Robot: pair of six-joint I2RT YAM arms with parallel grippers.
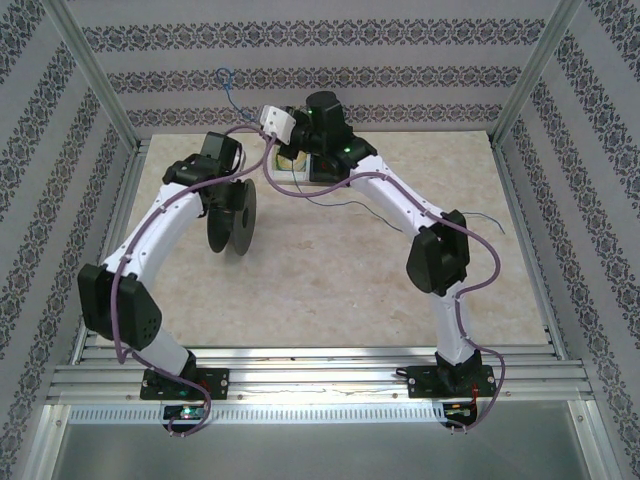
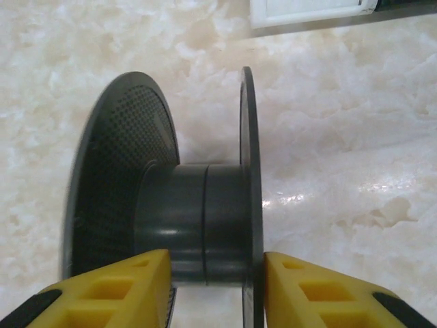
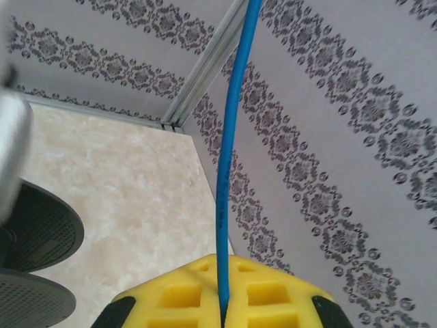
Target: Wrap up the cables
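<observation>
The right gripper is clamped shut on the blue wire, which rises straight from it. Below and to its left, the black spool stands on edge on the counter, axle level. The left gripper straddles one of its flanges; whether it grips, I cannot tell.

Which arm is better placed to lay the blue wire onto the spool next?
Right, probably: the right gripper is shut on the blue wire, while the left gripper straddles one flange of the black spool and looks occupied there.
</observation>
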